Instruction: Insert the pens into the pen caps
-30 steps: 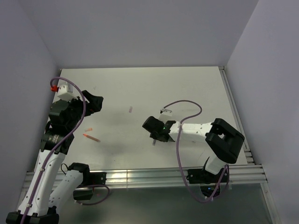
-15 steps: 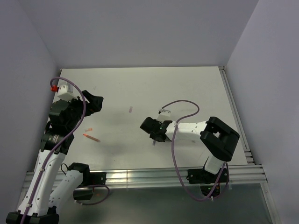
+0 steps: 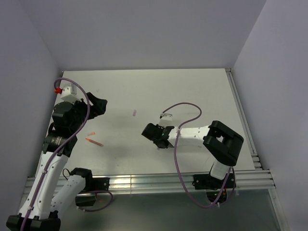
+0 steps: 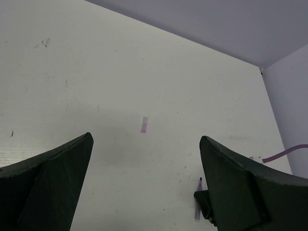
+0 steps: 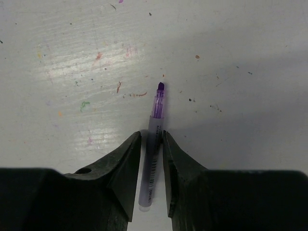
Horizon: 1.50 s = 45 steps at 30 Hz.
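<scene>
Lavender walls [image 3: 144,33] box in a white scuffed desk [image 3: 202,91]; left end effector [image 4: 145,139] hangs over desk's left side, fingers spread wide; right end effector [image 5: 150,137] nr desk centre, fingers closing around the barrel of a slim translucent purple pen [image 5: 155,120] that lies flat, dark tip pointing away; thin red-orange pen [image 3: 94,141] lies nr left arm, w/ a short orange stub [image 3: 91,133] just beside it; tiny pale pink tubular cap [image 4: 144,124] sits apart, btwn the two end effectors.

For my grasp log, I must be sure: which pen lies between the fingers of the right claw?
The purple-tipped pen with the pale barrel; the fingers of the right claw closely flank it. The red-orange pen lies far off, untouched.
</scene>
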Tool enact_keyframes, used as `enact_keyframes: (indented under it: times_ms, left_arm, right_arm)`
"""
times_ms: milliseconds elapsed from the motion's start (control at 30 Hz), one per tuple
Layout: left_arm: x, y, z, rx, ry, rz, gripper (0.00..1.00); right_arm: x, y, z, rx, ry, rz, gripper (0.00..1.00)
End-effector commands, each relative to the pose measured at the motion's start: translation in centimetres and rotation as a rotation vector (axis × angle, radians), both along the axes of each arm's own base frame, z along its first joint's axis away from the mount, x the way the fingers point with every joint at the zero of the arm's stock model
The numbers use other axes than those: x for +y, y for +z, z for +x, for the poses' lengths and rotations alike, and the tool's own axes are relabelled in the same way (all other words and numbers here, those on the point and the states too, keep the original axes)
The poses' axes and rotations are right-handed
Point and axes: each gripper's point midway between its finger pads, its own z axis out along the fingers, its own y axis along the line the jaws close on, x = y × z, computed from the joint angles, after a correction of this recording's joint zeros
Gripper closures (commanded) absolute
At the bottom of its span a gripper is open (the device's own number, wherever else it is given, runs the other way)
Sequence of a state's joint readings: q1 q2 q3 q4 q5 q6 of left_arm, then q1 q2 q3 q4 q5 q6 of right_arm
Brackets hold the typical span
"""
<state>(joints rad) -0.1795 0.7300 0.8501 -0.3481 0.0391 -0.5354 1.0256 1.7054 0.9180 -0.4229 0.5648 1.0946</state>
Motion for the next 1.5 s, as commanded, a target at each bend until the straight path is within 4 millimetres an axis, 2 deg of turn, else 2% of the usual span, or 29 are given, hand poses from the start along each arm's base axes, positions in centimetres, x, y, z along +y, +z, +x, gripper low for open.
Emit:
enact_keyframes:
  times_ms: [0,100,133,200,233,300,433,467,500,533,567,600,633,667,700,733,800,833,867,900,933,1000,1033,1100,1133,1200,1400,1467]
  left_arm:
    - [-0.3,0.3,0.5,-0.011,-0.008,-0.004,0.01]
    - [-0.2,-0.5,1.0,0.024,0.001,-0.001,0.00]
    - [-0.2,-0.7,1.2,0.036,0.004,0.002,0.00]
    - [0.0,-2.1,1.9,0.094,0.026,0.011,0.01]
    - [-0.1,-2.8,2.4,0.126,0.029,0.013,0.02]
    - [-0.1,-3.4,2.9,0.161,0.039,0.012,0.05]
    - [-0.9,-4.9,4.0,0.240,0.060,-0.002,0.07]
    - [-1.2,-5.1,4.2,0.251,0.060,-0.003,0.07]
    - [-1.8,-4.9,4.5,0.256,0.063,-0.018,0.08]
    - [-2.5,-5.8,4.9,0.275,0.078,0.006,0.08]
    - [-3.0,-6.2,5.1,0.289,0.084,0.017,0.08]
    - [-4.4,-6.1,5.3,0.291,0.067,0.014,0.09]
    - [-4.9,-7.6,6.0,0.333,0.080,0.035,0.10]
    - [-5.5,-8.2,6.4,0.346,0.079,0.040,0.11]
    - [-6.1,-8.3,6.9,0.350,0.081,0.036,0.13]
    - [-7.1,-9.9,7.5,0.379,0.081,0.060,0.13]
    - [-8.0,-10.7,8.6,0.395,0.086,0.080,0.17]
    - [-8.4,-12.8,9.2,0.439,0.092,0.115,0.19]
    - [-8.5,-12.7,10.1,0.432,0.108,0.127,0.20]
    - [-8.6,-13.4,10.6,0.444,0.109,0.153,0.24]
    - [-8.9,-15.0,11.3,0.473,0.107,0.183,0.26]
    - [-9.6,-15.1,12.6,0.459,0.075,0.216,0.28]
    - [-9.8,-16.2,13.0,0.474,0.068,0.236,0.29]
    - [-10.5,-16.1,14.0,0.458,0.031,0.269,0.31]
    - [-10.7,-17.2,14.4,0.475,0.020,0.289,0.33]
    - [-11.3,-17.9,15.0,0.486,-0.023,0.318,0.37]
    - [-12.9,-18.9,15.3,0.489,-0.136,0.350,0.38]
    - [-12.8,-20.1,15.2,0.518,-0.147,0.372,0.38]
  right_arm:
    - [-2.7,-3.9,-3.0,0.119,0.048,-0.115,0.67]
    - [-2.5,-4.4,-3.3,0.130,0.079,-0.104,0.72]
    - [-2.6,-4.6,-3.4,0.135,0.088,-0.103,0.77]
    - [-2.2,-4.3,-3.3,0.123,0.113,-0.086,0.84]
    - [-2.4,-4.5,-3.5,0.125,0.120,-0.084,0.90]
    - [-2.2,-3.7,-3.2,0.105,0.143,-0.078,1.00]
    - [-2.2,-1.4,-2.5,0.037,0.171,-0.060,1.00]
    - [-1.8,0.1,-2.2,0.005,0.193,-0.030,1.00]
    - [-1.6,0.8,-2.0,-0.012,0.207,-0.014,1.00]
    - [-1.2,2.5,-1.7,-0.052,0.226,0.025,1.00]
    - [-1.0,3.3,-1.8,-0.064,0.241,0.044,1.00]
    - [-0.9,4.0,-1.7,-0.080,0.252,0.059,1.00]
    - [-0.6,4.9,-1.6,-0.099,0.267,0.083,1.00]
    - [-0.4,6.4,-1.6,-0.129,0.285,0.116,1.00]
    - [-0.4,7.0,-1.7,-0.141,0.296,0.129,1.00]
    - [-0.2,8.3,-1.7,-0.169,0.314,0.159,1.00]
    - [-0.1,9.4,-1.9,-0.186,0.333,0.193,1.00]
    - [-0.1,10.6,-2.0,-0.212,0.338,0.220,1.00]
    - [-0.1,11.1,-2.1,-0.220,0.344,0.233,1.00]
    - [-0.1,11.7,-2.2,-0.228,0.352,0.250,1.00]
    - [-0.3,12.5,-2.4,-0.243,0.358,0.270,1.00]
    - [-0.5,13.5,-2.6,-0.264,0.363,0.293,1.00]
    - [-0.6,14.4,-2.7,-0.282,0.365,0.317,1.00]
    - [-0.7,15.0,-2.9,-0.292,0.375,0.334,1.00]
    - [-0.7,15.5,-3.0,-0.301,0.382,0.352,1.00]
    - [-0.7,15.8,-3.3,-0.303,0.392,0.369,1.00]
    - [-1.2,16.2,-3.5,-0.320,0.386,0.383,1.00]
    - [-1.3,16.3,-3.5,-0.325,0.388,0.393,1.00]
